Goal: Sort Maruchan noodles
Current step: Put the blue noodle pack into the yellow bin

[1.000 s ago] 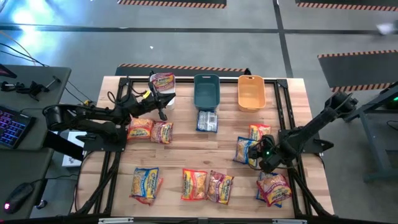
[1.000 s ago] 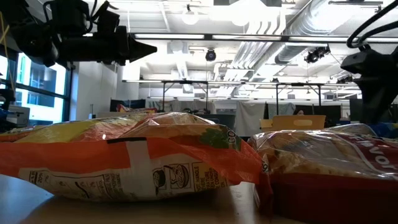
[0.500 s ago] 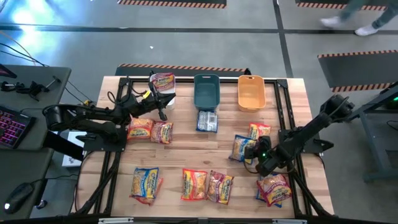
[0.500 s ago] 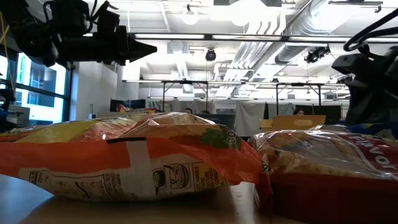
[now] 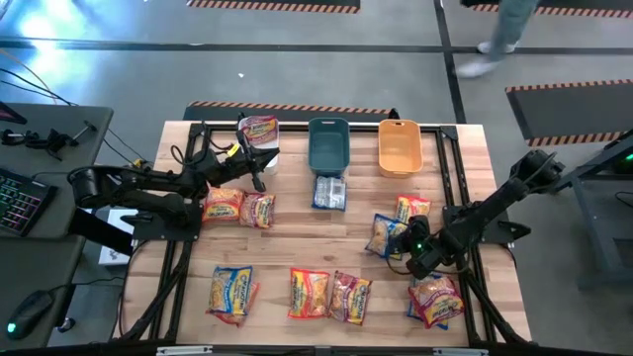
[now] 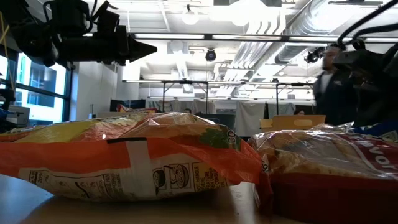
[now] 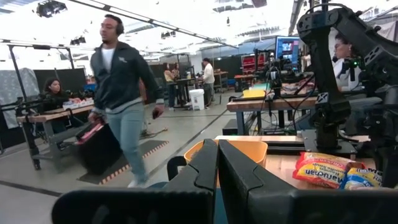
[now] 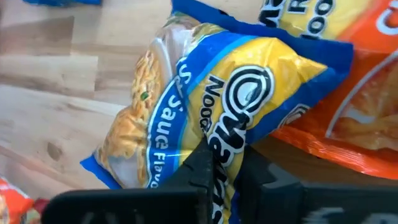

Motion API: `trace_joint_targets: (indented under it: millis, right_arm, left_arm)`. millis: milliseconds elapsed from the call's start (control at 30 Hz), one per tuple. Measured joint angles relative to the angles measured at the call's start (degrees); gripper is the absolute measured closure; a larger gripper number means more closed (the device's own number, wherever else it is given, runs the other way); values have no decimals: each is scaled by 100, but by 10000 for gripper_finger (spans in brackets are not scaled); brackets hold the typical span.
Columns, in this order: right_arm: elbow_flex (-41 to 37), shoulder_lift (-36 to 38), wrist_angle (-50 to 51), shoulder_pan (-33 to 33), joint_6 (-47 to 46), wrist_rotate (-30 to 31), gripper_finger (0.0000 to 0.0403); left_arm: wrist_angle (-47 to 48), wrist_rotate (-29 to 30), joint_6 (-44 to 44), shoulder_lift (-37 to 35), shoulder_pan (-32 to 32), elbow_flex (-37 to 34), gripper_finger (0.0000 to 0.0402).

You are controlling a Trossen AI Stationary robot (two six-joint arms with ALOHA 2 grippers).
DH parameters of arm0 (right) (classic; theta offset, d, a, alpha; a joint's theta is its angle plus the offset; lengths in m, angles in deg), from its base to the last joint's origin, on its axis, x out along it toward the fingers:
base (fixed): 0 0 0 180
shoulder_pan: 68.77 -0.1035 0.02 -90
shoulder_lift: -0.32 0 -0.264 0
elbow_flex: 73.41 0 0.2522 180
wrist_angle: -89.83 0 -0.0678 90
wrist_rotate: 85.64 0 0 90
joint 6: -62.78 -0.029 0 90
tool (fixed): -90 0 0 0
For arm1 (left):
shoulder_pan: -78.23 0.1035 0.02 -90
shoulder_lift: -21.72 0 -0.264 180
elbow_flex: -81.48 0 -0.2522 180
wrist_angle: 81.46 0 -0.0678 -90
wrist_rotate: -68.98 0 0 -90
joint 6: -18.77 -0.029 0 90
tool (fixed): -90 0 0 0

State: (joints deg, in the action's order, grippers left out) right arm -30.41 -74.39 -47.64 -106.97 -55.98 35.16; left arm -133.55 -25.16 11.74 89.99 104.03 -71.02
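Several Maruchan noodle packets lie about the wooden table. My right gripper is shut on a blue-and-yellow packet at the right, beside an orange packet. My left gripper hovers shut at the far left, near a white bin that has a pink-red packet in it. Its shut fingers hold nothing. Two packets lie just in front of that gripper. My right gripper pinches the blue-and-yellow packet between its two fingers at the packet's edge, on the side toward the table's right. The fingers slant down from the right. The packet's far part lies on the wood, and its side overlaps an orange packet.
A teal bin and an orange bin stand at the far edge, with a blue packet before the teal one. More packets lie along the near edge. A person walks in the room beyond.
My right gripper has moved a little toward the table's left, onto the blue-and-yellow packet, and has shut on it. The packet has shifted slightly leftward. My left arm has kept still.
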Motion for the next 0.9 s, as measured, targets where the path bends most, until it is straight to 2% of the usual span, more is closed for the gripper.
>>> trace_joint_targets:
  millis: [133, 300, 500, 733, 900]
  right_arm:
    - [322, 250, 698, 142, 643, -135, 391]
    - [1231, 408, 2195, 578, 1894, -209, 391]
    - [2324, 421, 3331, 1384, 4083, -183, 391]
    - [3516, 421, 4245, 3023, 7862, 66, 391]
    - [4090, 391, 3815, 4665, 11525, 37, 391]
  left_arm:
    - [-3, -1, 25, 0, -1, 0, 399]
    - [-9, 0, 44, 0, 0, 0, 399]
    - [-9, 0, 44, 0, -2, 0, 399]
    - [-9, 0, 42, 0, -2, 0, 399]
    - [-9, 2, 42, 0, -2, 0, 399]
